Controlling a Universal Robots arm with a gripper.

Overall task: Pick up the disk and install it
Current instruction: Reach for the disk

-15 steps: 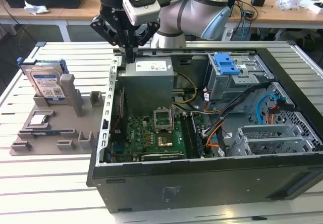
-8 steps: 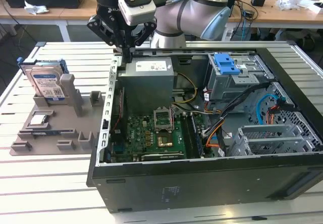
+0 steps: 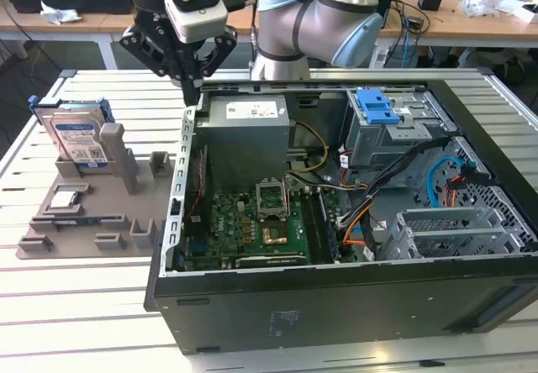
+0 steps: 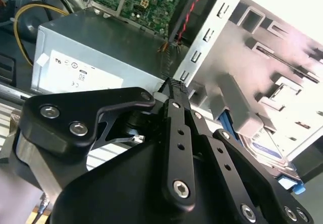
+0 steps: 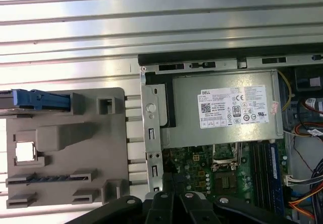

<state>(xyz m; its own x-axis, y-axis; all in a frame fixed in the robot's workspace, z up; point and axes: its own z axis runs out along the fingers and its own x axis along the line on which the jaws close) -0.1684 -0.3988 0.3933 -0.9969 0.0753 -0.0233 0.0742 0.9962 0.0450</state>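
**Hovering claw, disk untouched**

Seen in the exterior view, the claw [image 3: 194, 87] hangs over the rim of the case [image 3: 336, 314], apparently closed and empty. The disk [image 3: 80, 138] stands on edge in the grey holder [image 3: 80, 234] at the case's nine o'clock, sides left free for gripping.

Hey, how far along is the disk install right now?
Nothing looks done yet. The disk stands upright in the gray holder at the exterior view's left, outside the open computer case. In hand: nothing. The gripper hangs shut and empty above the case's edge on the holder's side, apart from the disk. Left: both the pick-up and the install.
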